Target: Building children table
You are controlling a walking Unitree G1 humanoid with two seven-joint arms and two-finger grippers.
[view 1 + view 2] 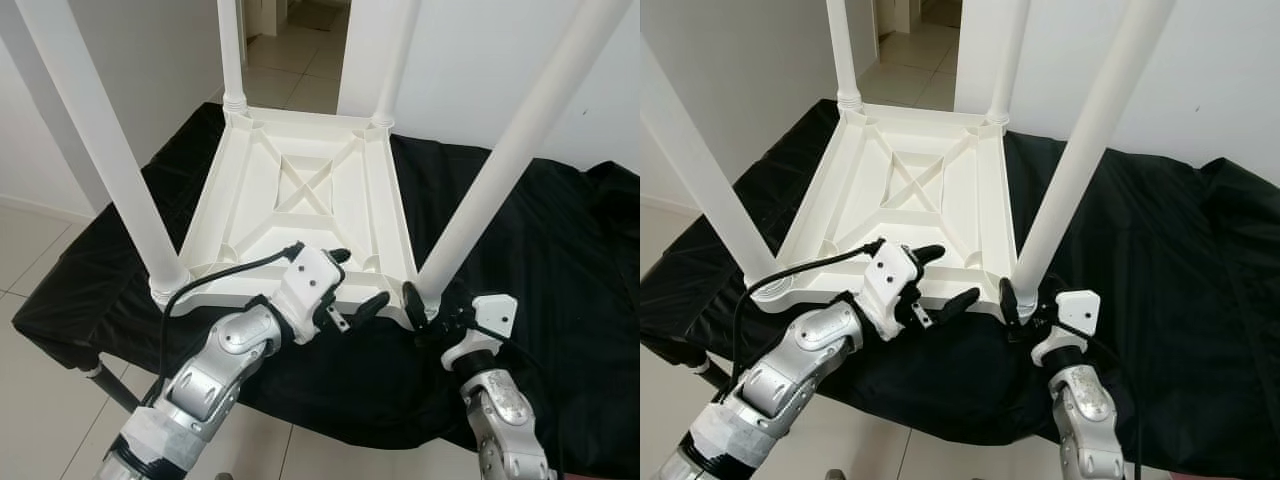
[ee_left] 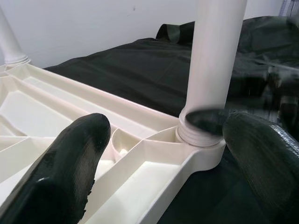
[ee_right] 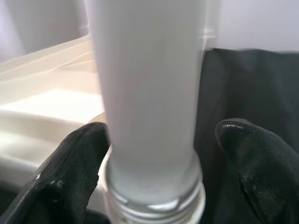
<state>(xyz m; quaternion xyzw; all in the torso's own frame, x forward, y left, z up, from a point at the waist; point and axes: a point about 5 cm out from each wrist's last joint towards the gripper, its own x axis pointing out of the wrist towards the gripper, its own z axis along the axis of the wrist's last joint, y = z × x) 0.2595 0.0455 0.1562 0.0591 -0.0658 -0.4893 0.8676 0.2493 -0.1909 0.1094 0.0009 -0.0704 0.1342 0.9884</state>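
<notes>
A white plastic children's table (image 1: 300,190) lies upside down on a black cloth. Its four legs point up: near left (image 1: 100,150), far left (image 1: 230,50), far right (image 1: 397,60) and near right (image 1: 500,170). My left gripper (image 1: 360,280) is open at the table's near edge, one finger over the rim (image 2: 154,154) and one outside it. My right gripper (image 1: 430,305) is open around the base of the near right leg (image 3: 149,93), just above its threaded collar (image 3: 154,200). One finger (image 3: 79,158) lies against the leg; the other stands apart.
The black cloth (image 1: 560,250) covers a low support that spreads wide to the right. Pale tiled floor (image 1: 40,250) lies to the left and in front. White walls stand close behind, with a doorway (image 1: 300,40) between them. A dark metal leg (image 1: 110,385) shows under the cloth's near left edge.
</notes>
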